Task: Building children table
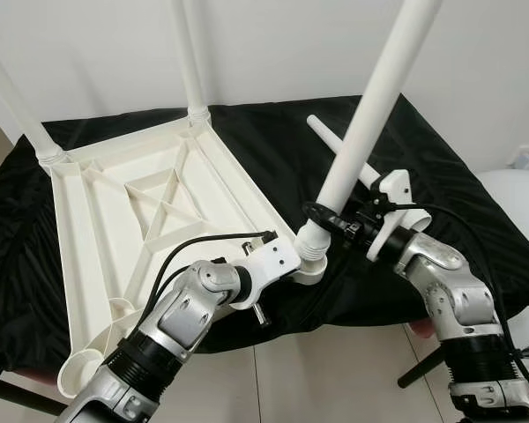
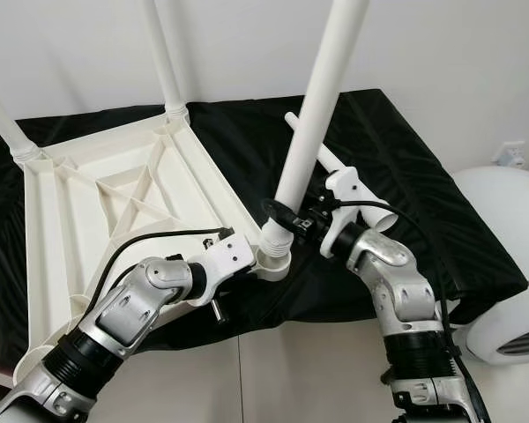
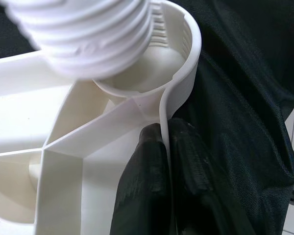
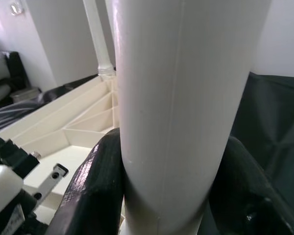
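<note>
- Table top [image 1: 150,203]: white plastic, laid upside down on a black cloth [image 1: 441,167], ribbed underside facing up.
- Two legs [image 1: 192,62] are seen standing upright in the far corner sockets.
- Third leg [image 1: 370,115]: held tilted, its threaded end set at the near corner socket [image 1: 310,260]; in the left wrist view the thread [image 3: 93,34] is seen at the socket's mouth, not yet fully sunk.
- Right gripper [image 4: 166,196]: clenched around the tilted leg low on its shaft, one black finger on each side.
- Left gripper [image 3: 166,161]: pinched onto the table top's rim wall just beside the near socket.
- Fourth leg [image 1: 335,145]: lies loose on the cloth behind the right gripper.
- A rounded white object [image 2: 502,256] stands on the floor to the right, beside the cloth.
</note>
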Controlling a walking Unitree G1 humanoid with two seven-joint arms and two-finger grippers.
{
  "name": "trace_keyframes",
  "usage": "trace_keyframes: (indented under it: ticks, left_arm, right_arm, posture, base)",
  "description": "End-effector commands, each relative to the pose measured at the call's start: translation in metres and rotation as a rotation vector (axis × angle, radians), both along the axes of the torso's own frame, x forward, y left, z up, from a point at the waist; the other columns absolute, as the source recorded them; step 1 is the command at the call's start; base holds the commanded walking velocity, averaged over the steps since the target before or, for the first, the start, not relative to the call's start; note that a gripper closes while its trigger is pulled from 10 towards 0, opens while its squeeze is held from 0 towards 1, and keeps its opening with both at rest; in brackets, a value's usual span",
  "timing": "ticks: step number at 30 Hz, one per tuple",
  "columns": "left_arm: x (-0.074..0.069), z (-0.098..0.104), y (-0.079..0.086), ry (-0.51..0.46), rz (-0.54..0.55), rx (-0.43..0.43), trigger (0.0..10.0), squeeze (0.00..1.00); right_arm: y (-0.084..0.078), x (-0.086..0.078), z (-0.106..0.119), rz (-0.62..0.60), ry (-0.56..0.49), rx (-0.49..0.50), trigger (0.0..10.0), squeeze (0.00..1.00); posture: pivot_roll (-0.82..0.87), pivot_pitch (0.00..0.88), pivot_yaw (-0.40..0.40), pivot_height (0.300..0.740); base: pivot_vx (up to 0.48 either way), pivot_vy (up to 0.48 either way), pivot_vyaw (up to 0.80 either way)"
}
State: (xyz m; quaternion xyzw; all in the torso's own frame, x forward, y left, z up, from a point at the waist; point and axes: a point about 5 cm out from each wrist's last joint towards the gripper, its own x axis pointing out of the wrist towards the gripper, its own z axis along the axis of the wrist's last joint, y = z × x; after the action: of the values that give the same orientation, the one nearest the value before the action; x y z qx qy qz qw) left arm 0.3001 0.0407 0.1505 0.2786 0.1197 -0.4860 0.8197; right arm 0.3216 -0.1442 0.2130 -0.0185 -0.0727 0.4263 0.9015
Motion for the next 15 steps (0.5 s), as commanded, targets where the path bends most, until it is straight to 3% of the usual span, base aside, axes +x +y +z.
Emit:
trace_keyframes:
  ticks: [1, 8, 15]
  left_arm:
    - [-0.002, -0.011, 0.007, 0.008, 0.022, 0.071, 10.0, 0.0]
    - [-0.003, -0.011, 0.008, 0.006, 0.024, 0.075, 10.0, 0.0]
    - [-0.003, -0.014, 0.007, 0.004, 0.021, 0.083, 10.0, 0.0]
  right_arm:
    - [0.006, 0.002, -0.009, 0.036, 0.038, -0.004, 10.0, 0.0]
    - [0.006, -0.004, -0.013, 0.093, 0.064, -0.035, 10.0, 0.0]
    - [-0.006, -0.01, -0.011, 0.118, 0.074, -0.071, 10.0, 0.0]
  posture:
    - [-0.09, 0.1, 0.049, 0.74]
    - [-0.09, 0.105, 0.048, 0.74]
    - [-0.11, 0.102, 0.054, 0.74]
  base:
    - [0.0, 0.0, 0.0]
    - [0.0, 0.0, 0.0]
    - [0.0, 0.0, 0.0]
